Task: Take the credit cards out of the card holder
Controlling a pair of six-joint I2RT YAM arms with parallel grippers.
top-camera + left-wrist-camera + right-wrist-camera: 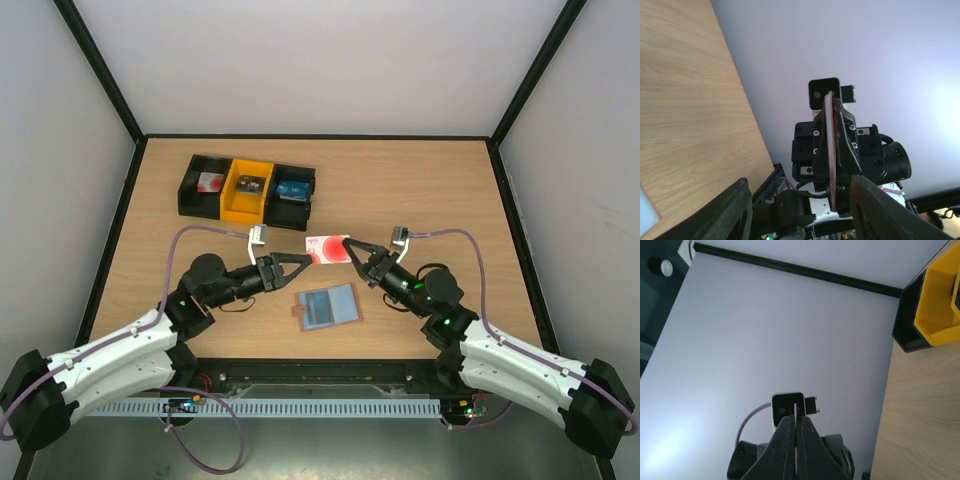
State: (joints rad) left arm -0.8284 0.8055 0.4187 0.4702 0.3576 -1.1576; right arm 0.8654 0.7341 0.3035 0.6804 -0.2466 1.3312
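Note:
The card holder (327,307) lies open on the table between the arms, blue-grey inside with a brown rim; its corner shows in the left wrist view (646,214). I cannot tell if a card sits in its pockets. My right gripper (353,251) is shut on a pinkish-red credit card (327,249) and holds it above the table, behind the holder. The card shows edge-on in the left wrist view (829,145) and as a thin sliver in the right wrist view (796,412). My left gripper (298,268) is open, its fingertips (742,200) on either side of the card's left end.
A row of three bins stands at the back left: black (205,185), yellow (247,190) and black (293,188), each with small items. The yellow bin also shows in the right wrist view (940,300). Black frame rails border the table.

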